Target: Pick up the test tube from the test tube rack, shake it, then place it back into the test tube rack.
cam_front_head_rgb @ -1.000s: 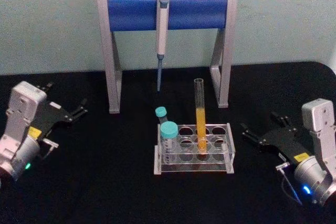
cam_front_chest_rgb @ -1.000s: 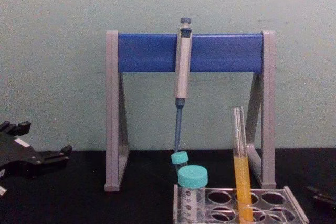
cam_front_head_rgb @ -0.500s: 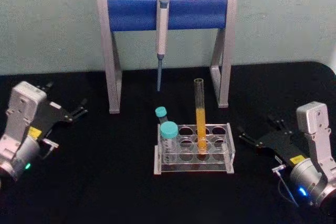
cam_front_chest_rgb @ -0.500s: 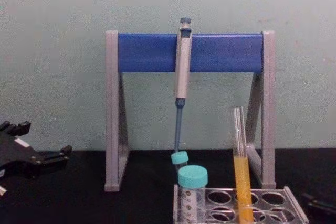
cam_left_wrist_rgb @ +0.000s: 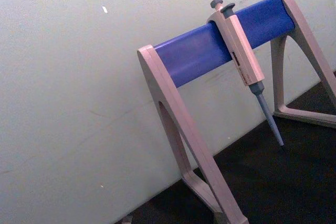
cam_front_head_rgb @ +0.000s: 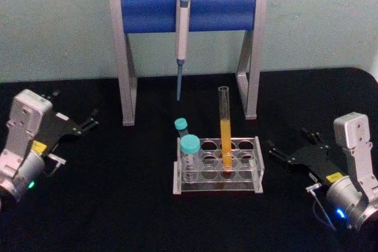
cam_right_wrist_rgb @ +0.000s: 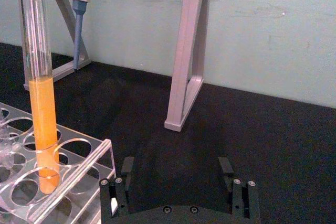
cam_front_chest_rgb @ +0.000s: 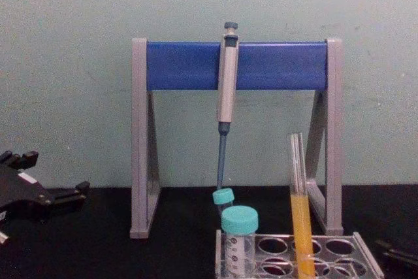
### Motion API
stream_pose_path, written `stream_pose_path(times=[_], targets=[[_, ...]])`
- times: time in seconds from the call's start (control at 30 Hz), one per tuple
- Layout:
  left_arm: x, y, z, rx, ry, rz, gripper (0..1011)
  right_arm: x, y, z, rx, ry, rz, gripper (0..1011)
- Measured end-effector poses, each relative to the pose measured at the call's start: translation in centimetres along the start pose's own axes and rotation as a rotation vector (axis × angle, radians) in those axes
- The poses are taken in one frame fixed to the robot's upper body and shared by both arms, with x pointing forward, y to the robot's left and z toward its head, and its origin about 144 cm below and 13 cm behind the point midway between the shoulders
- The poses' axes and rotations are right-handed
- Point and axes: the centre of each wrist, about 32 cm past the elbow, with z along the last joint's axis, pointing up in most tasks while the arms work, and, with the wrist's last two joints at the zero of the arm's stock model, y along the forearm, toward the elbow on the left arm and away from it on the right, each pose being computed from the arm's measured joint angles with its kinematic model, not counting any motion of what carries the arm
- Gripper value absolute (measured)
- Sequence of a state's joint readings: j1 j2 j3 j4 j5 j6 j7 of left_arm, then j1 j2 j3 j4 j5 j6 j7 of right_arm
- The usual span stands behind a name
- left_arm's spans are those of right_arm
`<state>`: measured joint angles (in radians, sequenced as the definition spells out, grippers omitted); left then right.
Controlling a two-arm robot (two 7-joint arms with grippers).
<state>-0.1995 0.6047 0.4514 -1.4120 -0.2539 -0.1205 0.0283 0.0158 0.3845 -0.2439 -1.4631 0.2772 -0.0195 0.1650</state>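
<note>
The test tube (cam_front_head_rgb: 225, 128), tall clear glass with orange liquid in its lower half, stands upright in the middle of the clear test tube rack (cam_front_head_rgb: 236, 188). My right gripper (cam_front_head_rgb: 289, 144) rests open on the table just right of the rack, apart from it and pointing past it. In the right wrist view the open right gripper (cam_right_wrist_rgb: 177, 167) has bare table between its fingers, with the test tube (cam_right_wrist_rgb: 39, 98) and a corner of the rack (cam_right_wrist_rgb: 79, 163) off to one side. My left gripper (cam_front_head_rgb: 74, 110) sits parked and open at the far left, also seen in the chest view (cam_front_chest_rgb: 52, 174).
Two teal-capped tubes (cam_front_head_rgb: 190, 146) (cam_front_head_rgb: 181, 125) stand in the rack's left end. Behind the rack a grey-and-blue stand (cam_front_head_rgb: 147, 15) holds a hanging pipette (cam_front_head_rgb: 182, 28). The black table (cam_front_head_rgb: 130, 193) has free room on both sides of the rack.
My right gripper has edged slightly left toward the rack. The left arm, test tube and rack have not moved.
</note>
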Motion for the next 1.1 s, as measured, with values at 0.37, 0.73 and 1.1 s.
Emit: stream_pose_path(times=[0.37,0.73,1.1], targets=[[0.0,0.0,0.0,0.0,0.0,0.0,1001,0.01,-0.02,0.02,0.0,0.0,-0.001,1000],[0.0,0.0,0.0,0.0,0.0,0.0,1001,0.01,-0.02,0.03,0.0,0.0,0.0,1000],[0.0,0.0,0.0,0.0,0.0,0.0,1001,0.01,-0.02,0.03,0.0,0.001,0.0,1000]])
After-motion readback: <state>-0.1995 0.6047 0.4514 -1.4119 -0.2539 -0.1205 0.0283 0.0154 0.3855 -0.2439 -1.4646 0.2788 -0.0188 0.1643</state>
